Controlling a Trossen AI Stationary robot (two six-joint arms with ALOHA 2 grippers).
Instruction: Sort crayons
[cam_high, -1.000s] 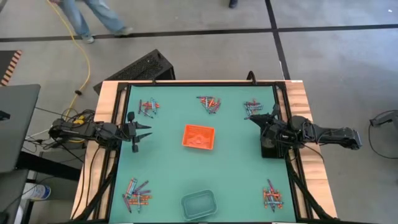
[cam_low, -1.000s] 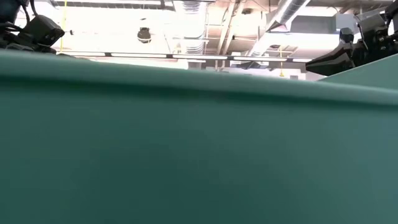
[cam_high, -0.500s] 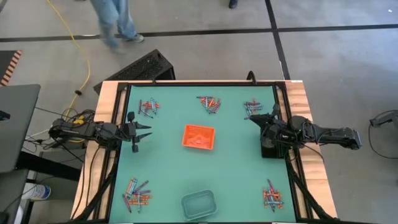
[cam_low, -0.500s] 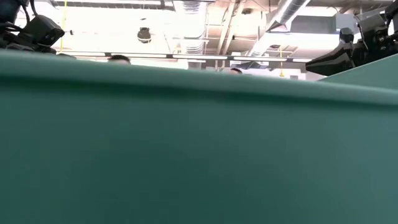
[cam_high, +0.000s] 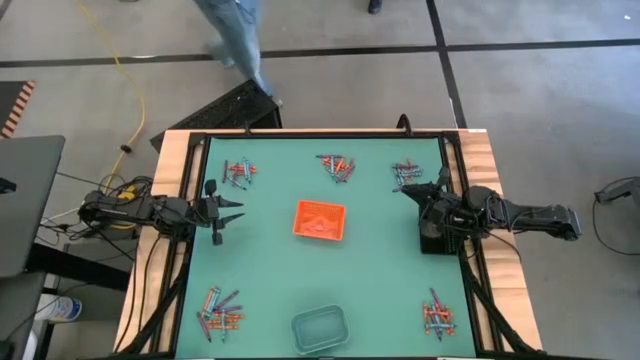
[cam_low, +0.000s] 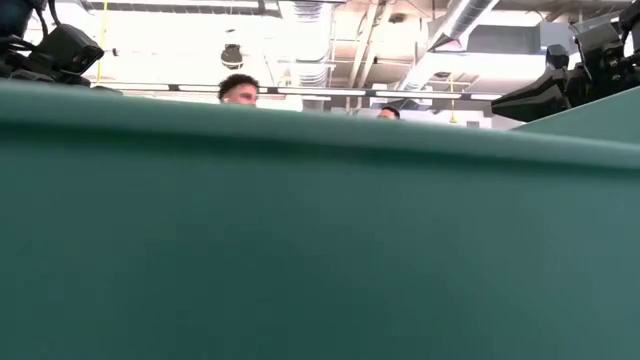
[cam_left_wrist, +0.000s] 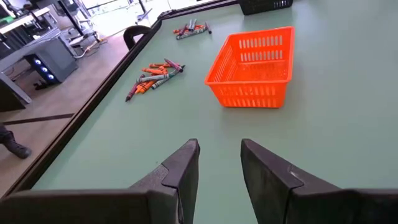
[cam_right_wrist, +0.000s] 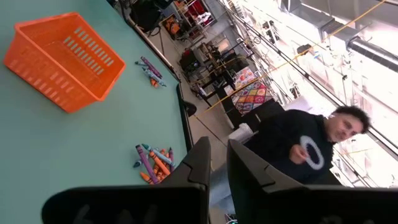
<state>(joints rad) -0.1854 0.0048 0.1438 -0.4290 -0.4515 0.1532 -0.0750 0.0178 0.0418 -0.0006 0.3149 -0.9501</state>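
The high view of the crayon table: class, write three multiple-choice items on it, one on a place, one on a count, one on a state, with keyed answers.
1. Where is the orange plastic mesh basket?
A. mid-table
B. a corner
C. off the table

2. How many piles of small wax crayons lie on the green table?
A. three
B. five
C. eight

3. What does the left pincer hold?
A. a crayon
B. the basket
C. nothing

Answers: 1 A, piles surround it. 2 B, three along the far edge, two at the near corners. 3 C, its fingers stand apart over bare table.
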